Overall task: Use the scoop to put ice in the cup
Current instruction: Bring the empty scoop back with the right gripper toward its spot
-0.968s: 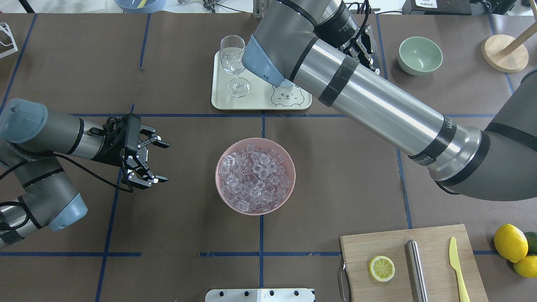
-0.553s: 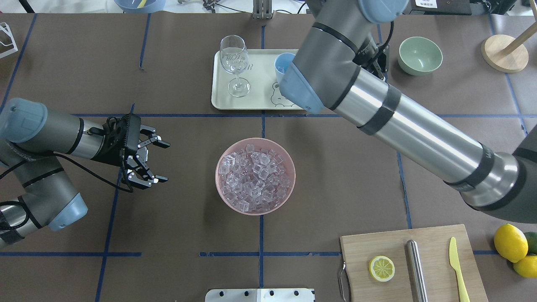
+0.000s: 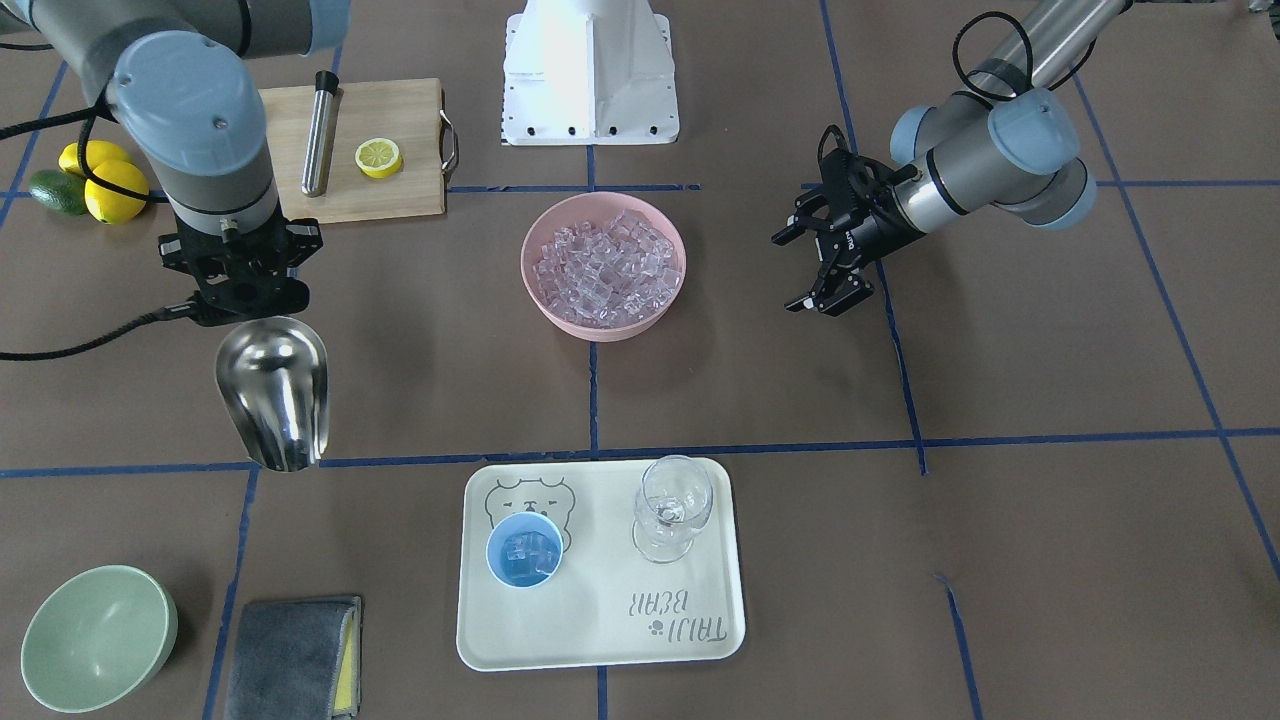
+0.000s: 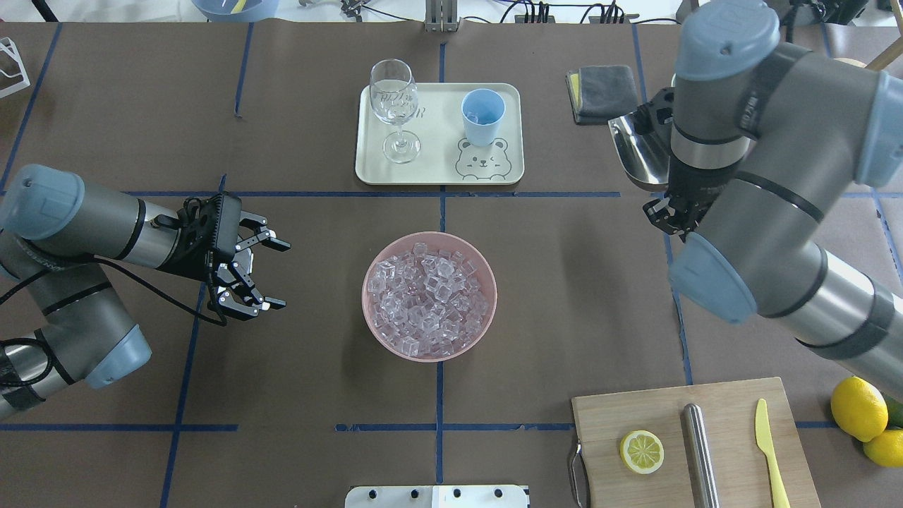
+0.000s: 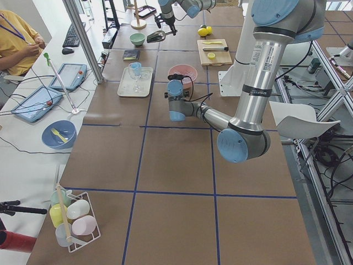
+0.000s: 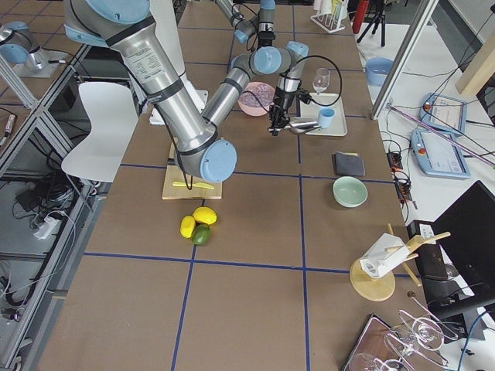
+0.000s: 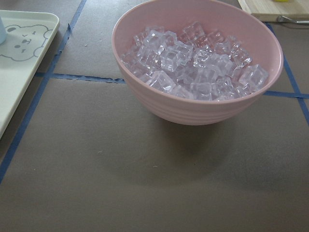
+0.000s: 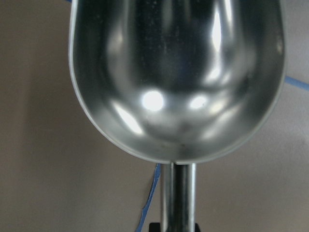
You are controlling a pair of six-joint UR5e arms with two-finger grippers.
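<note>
Pinched the scoop (image 3: 275,395) by its thin rod handle in the right pincer (image 3: 243,290), empty trough held above the tabletop (image 3: 420,380), off to one side of the tray (image 3: 600,630). Stood the cup (image 3: 493,560) upright on that tray beside a stemmed glass (image 3: 672,508), with some ice (image 3: 520,548) inside. Left the rest heaped in the pink bowl (image 3: 600,328). Hung the left pincer (image 3: 792,272) spread wide, gripping nothing, near that bowl.
</note>
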